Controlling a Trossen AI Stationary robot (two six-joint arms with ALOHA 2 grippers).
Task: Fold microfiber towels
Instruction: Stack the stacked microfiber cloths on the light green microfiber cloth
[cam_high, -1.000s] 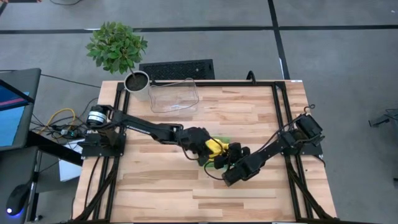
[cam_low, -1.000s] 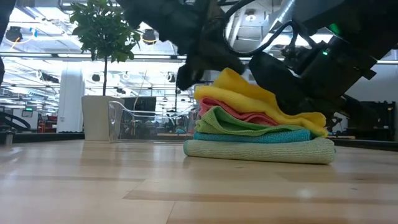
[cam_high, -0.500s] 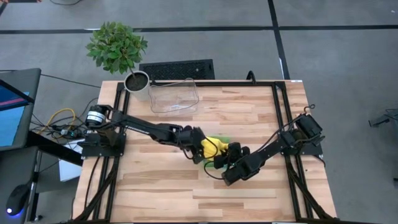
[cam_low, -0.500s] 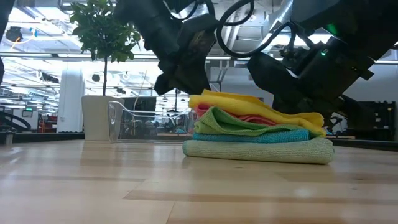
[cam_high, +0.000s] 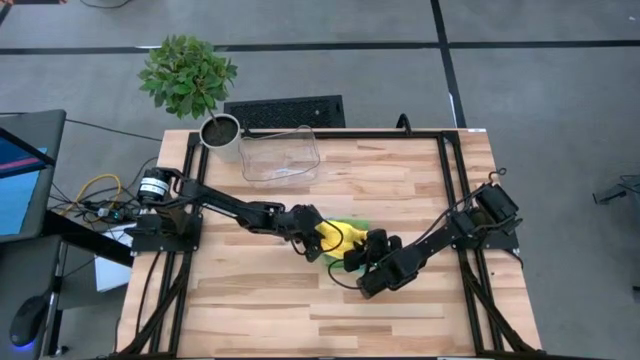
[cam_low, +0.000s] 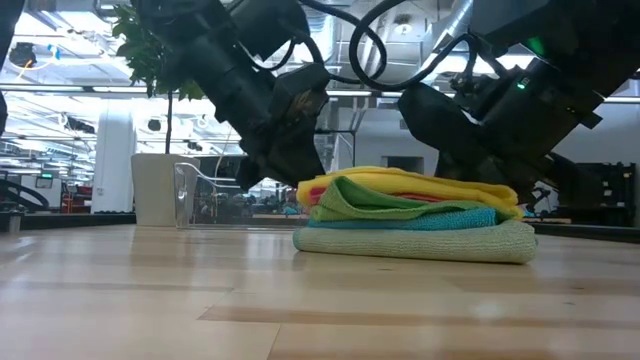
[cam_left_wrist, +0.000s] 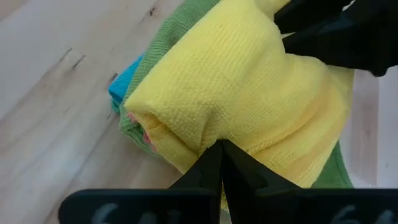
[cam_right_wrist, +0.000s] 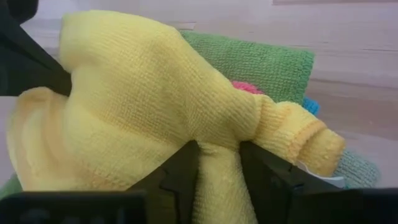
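High view: left claw (cam_high: 312, 240) and right claw (cam_high: 358, 262) meet mid-table (cam_high: 400, 180) over a small towel stack (cam_high: 340, 236). The arms cover most of it; only yellow and a bit of green show. A clear bin (cam_high: 280, 155) and potted plant (cam_high: 190, 80) sit at the table's far edge.

Low view: the stack (cam_low: 415, 215) rests on the table, layered from bottom: pale sage, blue, bright green, a sliver of pink, yellow towel (cam_low: 420, 185) on top. Both claws press in from above; tips hidden behind cloth.

Left wrist view: left claw (cam_left_wrist: 219, 163) is closed, pinching the yellow towel's (cam_left_wrist: 242, 93) folded edge. Pink and blue barely peek out.

Right wrist view: right claw (cam_right_wrist: 219, 163) clamps a bunched fold of the yellow towel (cam_right_wrist: 143, 106). A white tag (cam_right_wrist: 320, 177) is partly hidden; no writing legible.
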